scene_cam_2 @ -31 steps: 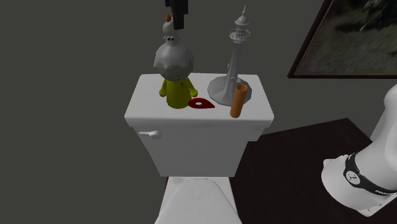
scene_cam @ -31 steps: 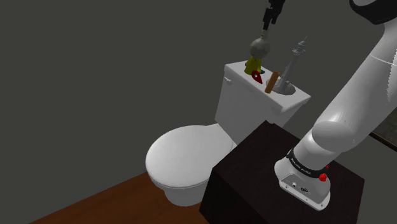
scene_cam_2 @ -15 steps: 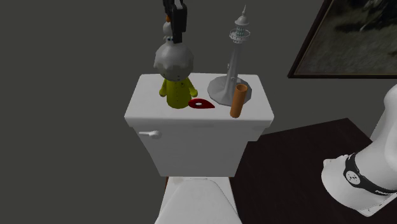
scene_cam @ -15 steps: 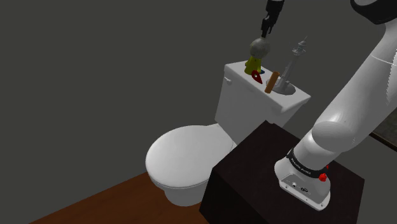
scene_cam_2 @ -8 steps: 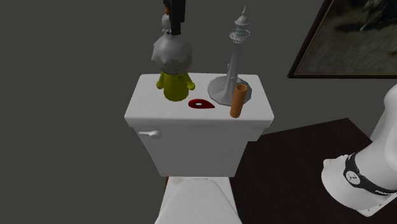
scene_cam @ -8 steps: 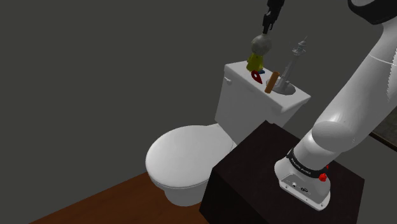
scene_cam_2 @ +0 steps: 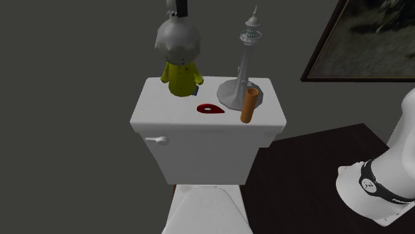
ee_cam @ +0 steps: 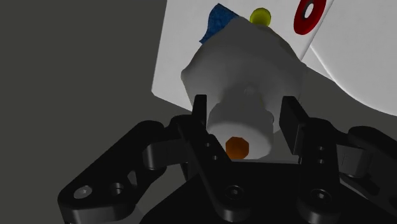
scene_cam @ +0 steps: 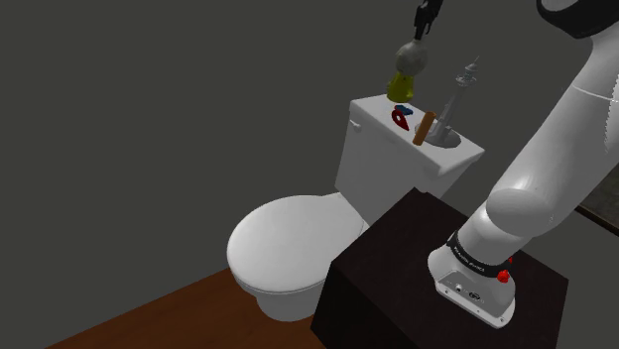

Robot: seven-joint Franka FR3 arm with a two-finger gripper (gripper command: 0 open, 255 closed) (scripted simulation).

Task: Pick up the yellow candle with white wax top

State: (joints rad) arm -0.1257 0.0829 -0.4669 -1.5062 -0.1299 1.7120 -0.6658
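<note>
The yellow candle (scene_cam_2: pixel 179 74) has gone up. A moment ago it stood on the toilet's tank lid (scene_cam_2: pixel 166 118), and now it hangs a little above it. The end effector (scene_cam_2: pixel 178 6) has gone up with it.

The end effector is closed on the small white top of the candle. In the wrist view its two black fingers (ee_cam: pixel 200 108) press on both sides of that white top, and the candle's (ee_cam: pixel 242 63) big round grey head sits just past them. A small orange spot shows on the top, between the fingers.

In the second exterior view the candle is over the back left corner of the tank lid. Its body is yellow. A small blue thing (scene_cam_2: pixel 198 80) peeks out beside the yellow body, but I cannot tell what it is.

A flat red piece (scene_cam_2: pixel 210 108) with a hole lies near the middle of the lid. An orange-brown tube (scene_cam_2: pixel 249 105) stands near the front right edge. A tall grey tower (scene_cam_2: pixel 245 60) on a round base stands at the back right, just behind the tube.

In the shoulder view the white arm (scene_cam: pixel 556 149) reaches up from the dark stand (scene_cam: pixel 397 258), and the end effector (scene_cam: pixel 424 18) holds the candle (scene_cam: pixel 403 84) above the tank lid (scene_cam: pixel 369 117).
</note>
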